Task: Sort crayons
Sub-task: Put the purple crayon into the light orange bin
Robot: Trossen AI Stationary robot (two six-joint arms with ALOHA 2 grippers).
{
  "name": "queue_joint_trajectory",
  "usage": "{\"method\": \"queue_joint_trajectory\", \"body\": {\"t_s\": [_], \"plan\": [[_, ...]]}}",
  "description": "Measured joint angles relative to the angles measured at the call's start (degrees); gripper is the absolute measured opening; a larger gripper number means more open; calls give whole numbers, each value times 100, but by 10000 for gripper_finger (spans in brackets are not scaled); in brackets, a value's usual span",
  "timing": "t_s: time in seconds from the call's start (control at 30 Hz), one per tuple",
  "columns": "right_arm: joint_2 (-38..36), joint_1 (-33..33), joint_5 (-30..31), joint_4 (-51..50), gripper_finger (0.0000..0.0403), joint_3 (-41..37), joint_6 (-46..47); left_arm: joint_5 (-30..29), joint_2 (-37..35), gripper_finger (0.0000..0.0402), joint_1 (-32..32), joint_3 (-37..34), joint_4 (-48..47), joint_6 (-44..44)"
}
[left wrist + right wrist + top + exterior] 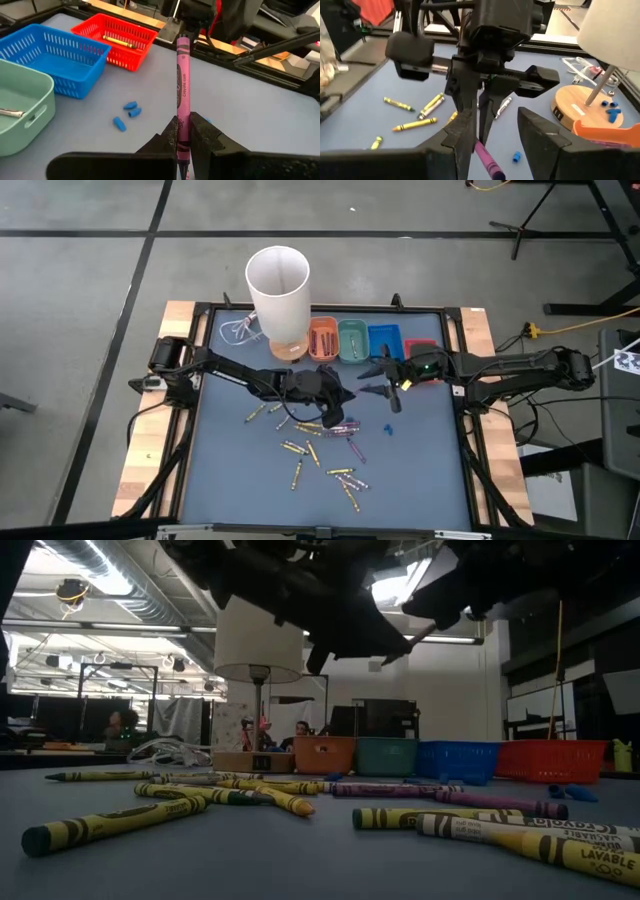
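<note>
My left gripper (184,137) is over the middle of the table (343,394), shut on a purple crayon (182,85) that sticks out toward my right gripper. My right gripper (375,383) faces it from the table's right. It is open, and its two fingers (462,132) stand on either side of the crayon's free end (486,159). I cannot tell whether they touch it. Many yellow, purple and pale crayons (310,450) lie flat on the blue-grey mat near the table's near side; they also show in the low view (270,795). My left gripper pinches the purple crayon between its two fingers at one end (181,136). The fingers reach roughly level toward the table's right and lie along the crayon. The rest of the crayon juts out past the fingertips, lifted clear of the table.
Orange (323,338), teal (353,338), blue (384,340) and red (420,347) trays stand in a row at the far side. The red one holds a yellow crayon (117,40). A white-shaded lamp (278,285) stands at the far left. Small blue bits (127,112) lie on the mat.
</note>
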Motion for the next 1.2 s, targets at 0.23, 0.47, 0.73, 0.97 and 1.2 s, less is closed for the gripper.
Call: {"method": "queue_joint_trajectory", "body": {"t_s": [0.23, 0.47, 0.73, 0.97, 1.2], "plan": [[0, 0, 64, 145, 152, 0, 363, -149, 0, 10, 0, 0, 155, 140], [-173, 0, 866, 130, 152, 0, 1181, -564, -2, 10, -64, 0, 388, 444], [-531, 0, 937, 150, 152, 0, 1706, -974, -2, 10, -138, 0, 1024, 800], [-549, 0, 808, 150, 152, 0, 1726, -1030, -7, 10, -131, 0, 1620, 955], [-543, 0, 465, 216, 151, 0, 1682, -1034, -7, 10, -125, 2, 1987, 1192]]}}
